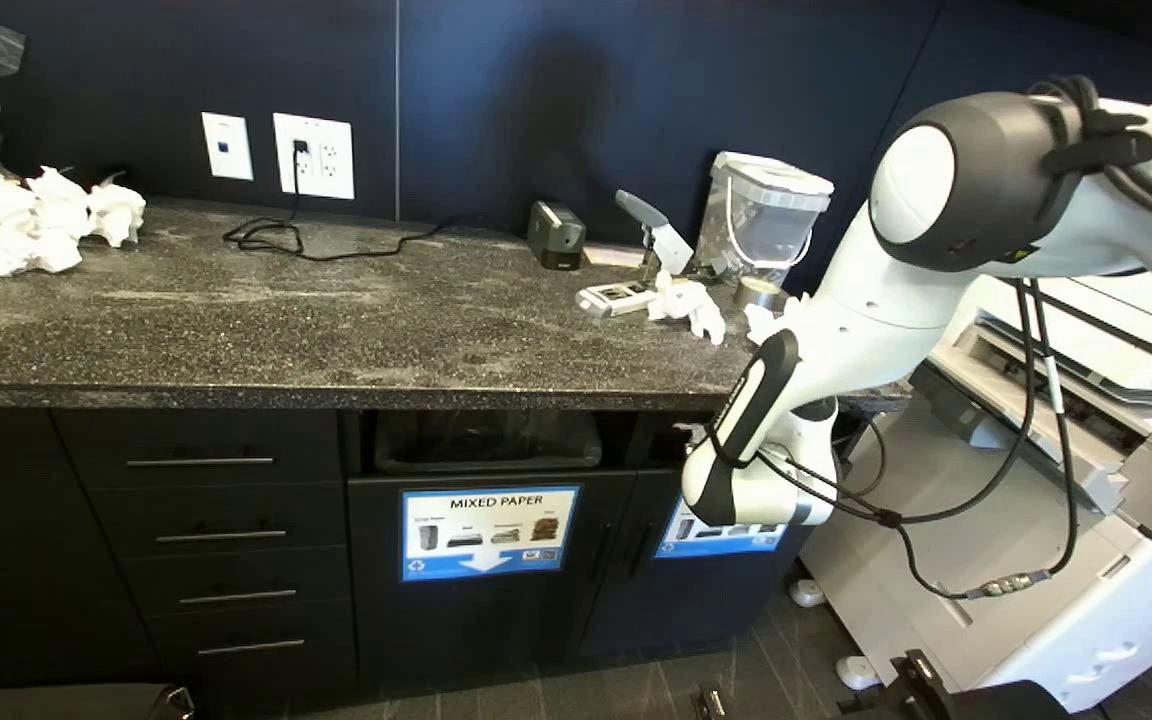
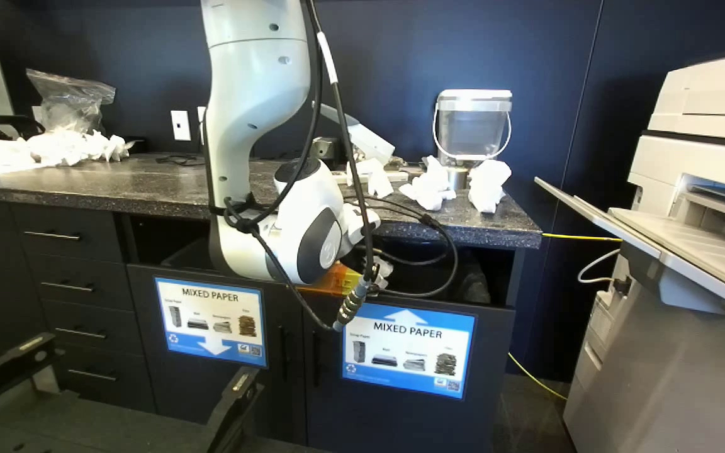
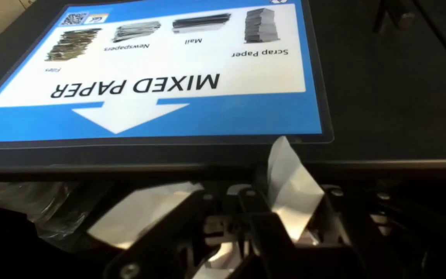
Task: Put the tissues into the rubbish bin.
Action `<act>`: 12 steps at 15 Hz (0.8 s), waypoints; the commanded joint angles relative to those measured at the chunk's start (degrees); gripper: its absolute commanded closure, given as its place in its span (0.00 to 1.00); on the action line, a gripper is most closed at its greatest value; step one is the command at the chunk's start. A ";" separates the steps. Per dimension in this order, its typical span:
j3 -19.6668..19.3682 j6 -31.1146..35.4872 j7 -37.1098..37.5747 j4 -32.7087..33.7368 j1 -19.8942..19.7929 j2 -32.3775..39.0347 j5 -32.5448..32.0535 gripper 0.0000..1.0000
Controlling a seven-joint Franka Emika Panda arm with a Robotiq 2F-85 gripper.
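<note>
In the wrist view my gripper (image 3: pixel 293 195) looks closed around a white tissue (image 3: pixel 290 174), which sticks up between the dark fingers and overlaps the bin front's edge. A second white piece (image 3: pixel 141 215) shows beside the left linkage; I cannot tell what it rests on. The gripper is at the bin opening, whose front edge (image 2: pixel 432 306) carries a MIXED PAPER sign. In both exterior views the arm hides the fingers; a white bit (image 2: pixel 385 270) shows by the wrist. Several loose tissues (image 2: pixel 430 185) (image 1: pixel 686 305) lie on the counter's right end. A tissue pile (image 1: pixel 26 220) lies far left.
A neighbouring bin opening (image 1: pixel 486 464) has a clear liner. On the counter stand a lidded bucket (image 1: pixel 758 220), a large stapler (image 1: pixel 671 245), a tape roll (image 1: pixel 758 292) and a sharpener (image 1: pixel 556 235). A printer (image 1: pixel 1016 460) stands right. The counter edge (image 1: pixel 536 397) overhangs the bins.
</note>
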 commanded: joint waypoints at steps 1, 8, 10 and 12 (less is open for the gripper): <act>0.41 3.51 0.15 7.34 -1.14 5.67 1.11 0.82; 0.27 4.34 0.50 15.12 -3.20 9.76 1.53 0.82; 0.25 4.58 0.47 16.88 -3.60 11.15 1.89 0.82; 0.52 4.62 0.50 17.57 -4.49 11.37 1.59 0.81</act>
